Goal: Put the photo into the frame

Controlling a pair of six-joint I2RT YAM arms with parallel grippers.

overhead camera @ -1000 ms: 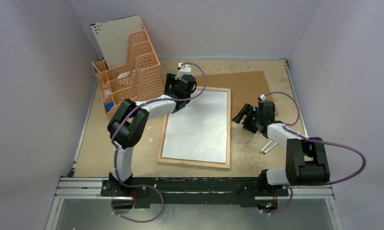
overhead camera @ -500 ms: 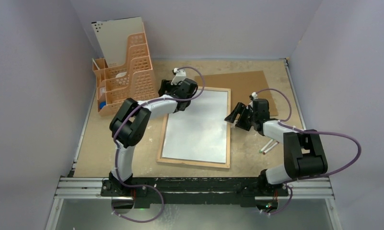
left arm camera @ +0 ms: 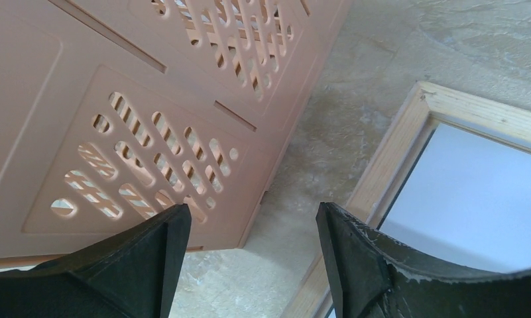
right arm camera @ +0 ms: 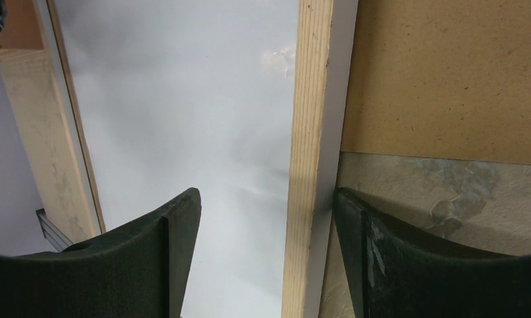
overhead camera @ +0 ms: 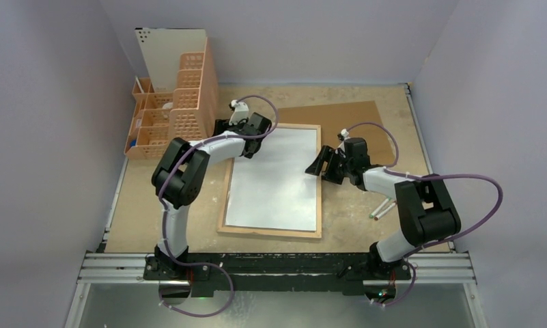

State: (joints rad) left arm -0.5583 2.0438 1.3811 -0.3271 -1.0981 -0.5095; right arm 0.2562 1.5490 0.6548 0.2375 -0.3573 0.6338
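The frame (overhead camera: 270, 232) lies back up in the middle of the table, its light wood rim showing. Inside the rim lies the photo (overhead camera: 274, 181), plain white reverse up. My left gripper (overhead camera: 220, 128) is open at the frame's far left corner. In the left wrist view its open jaws (left arm camera: 252, 225) have only bare table between them, with the frame rim (left arm camera: 395, 152) to the right. My right gripper (overhead camera: 314, 167) is open and straddles the frame's right rim (right arm camera: 309, 132). One finger (right arm camera: 176, 238) is over the photo (right arm camera: 183, 99). The other finger (right arm camera: 355, 232) touches the rim's outer edge.
An orange perforated desk organizer (overhead camera: 175, 109) (left arm camera: 150, 99) stands at the far left, close to my left gripper, with a white board (overhead camera: 168, 51) upright in it. A brown hardboard sheet (overhead camera: 352, 116) (right arm camera: 448, 73) lies behind the frame's right side. White pens (overhead camera: 383, 208) lie to the right.
My left gripper moved left, and the organizer slid and turned to the left. My right gripper moved left onto the frame's right rim. The frame shifted slightly left.
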